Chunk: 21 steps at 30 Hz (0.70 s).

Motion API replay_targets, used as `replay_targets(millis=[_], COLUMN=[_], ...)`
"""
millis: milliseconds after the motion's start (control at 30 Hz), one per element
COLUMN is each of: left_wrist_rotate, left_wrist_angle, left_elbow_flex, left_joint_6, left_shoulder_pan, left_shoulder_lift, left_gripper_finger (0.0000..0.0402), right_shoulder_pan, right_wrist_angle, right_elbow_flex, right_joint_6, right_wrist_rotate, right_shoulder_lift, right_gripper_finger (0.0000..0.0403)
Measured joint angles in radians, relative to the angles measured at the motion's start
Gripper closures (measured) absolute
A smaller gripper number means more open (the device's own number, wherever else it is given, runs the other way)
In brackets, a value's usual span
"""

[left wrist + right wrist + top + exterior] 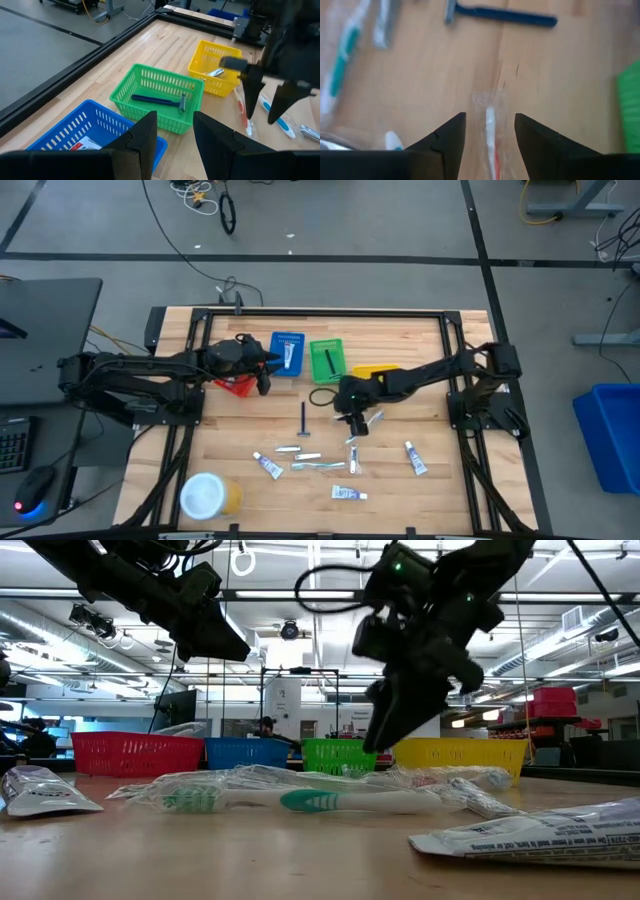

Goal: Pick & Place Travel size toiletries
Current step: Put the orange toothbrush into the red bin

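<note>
Several travel size toiletries lie flat on the wooden table. Among them are a dark blue razor (303, 418), a green-handled toothbrush (318, 466) in clear wrap, and white tubes (267, 466) (349, 493) (415, 458). My right gripper (356, 423) is open and slants down at mid-table. Its fingers stand on either side of a wrapped red-and-white toothbrush (491, 132) without touching it. My left gripper (264, 368) hovers open over the blue bin (75, 137). The green bin (155, 97) holds a blue razor (155, 100).
Red (237, 384), blue (288, 352), green (327, 360) and yellow (372, 370) bins stand in a row at the table's far side. A white-lidded yellow jar (208, 495) lies near the front left corner. A black cable loop (322, 395) sticks out from my right arm's wrist.
</note>
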Motion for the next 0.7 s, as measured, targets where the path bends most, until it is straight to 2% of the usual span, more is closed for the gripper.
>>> replay_targets(millis=[400,700], left_wrist_rotate=[0.000,0.003], left_wrist_angle=[-0.004,-0.006], left_elbow_flex=[0.000,0.000], left_joint_6=[0.034,0.034], left_shoulder_pan=[0.000,0.000], left_shoulder_lift=[0.000,0.000], left_gripper_finger=[0.0266,0.0266], right_shoulder_pan=[-0.003,0.001], right_wrist_angle=[-0.013,0.014], right_elbow_flex=[0.002,0.001], right_joint_6=[-0.024,-0.102], right_wrist_rotate=[0.018,0.019], right_shoulder_lift=[0.086,0.087], right_gripper_finger=[0.0254,0.0340])
